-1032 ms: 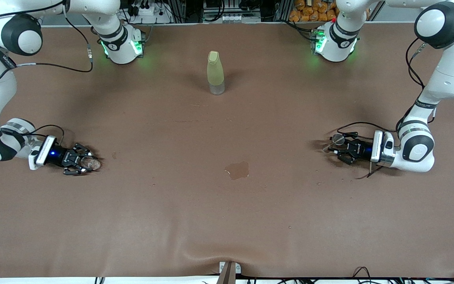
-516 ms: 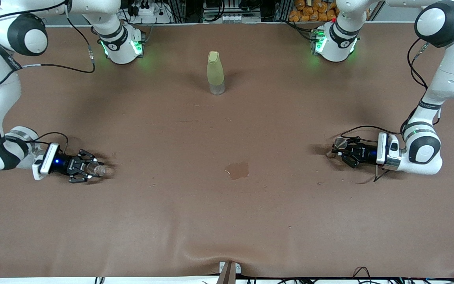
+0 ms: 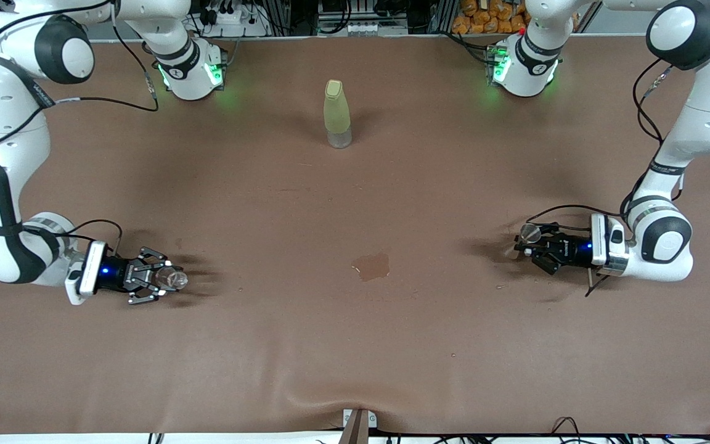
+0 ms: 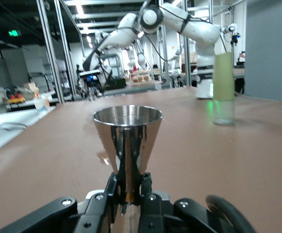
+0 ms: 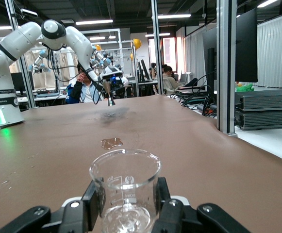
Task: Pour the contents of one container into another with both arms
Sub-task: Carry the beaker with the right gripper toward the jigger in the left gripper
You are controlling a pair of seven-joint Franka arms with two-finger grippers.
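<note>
My right gripper (image 3: 164, 280) is shut on a small clear glass beaker (image 3: 175, 280), held upright over the brown table (image 3: 355, 345) at the right arm's end. In the right wrist view the beaker (image 5: 125, 187) stands between the two black fingers (image 5: 93, 198). My left gripper (image 3: 530, 245) is shut on a shiny steel cone cup (image 3: 529, 232) over the left arm's end. In the left wrist view that cup (image 4: 127, 131) is pinched at its narrow foot, mouth up. Both containers are held apart, with the table's middle between them.
A frosted yellow-green bottle (image 3: 337, 114) with a cap stands upright near the bases, mid-table; it also shows as the bottle (image 4: 223, 90) in the left wrist view. A small wet patch (image 3: 371, 266) lies on the cloth between the grippers. A bracket (image 3: 358, 422) sits at the front edge.
The right gripper has carried the beaker toward the table's middle and lower in the front view. The left gripper with the cup has shifted slightly the same way.
</note>
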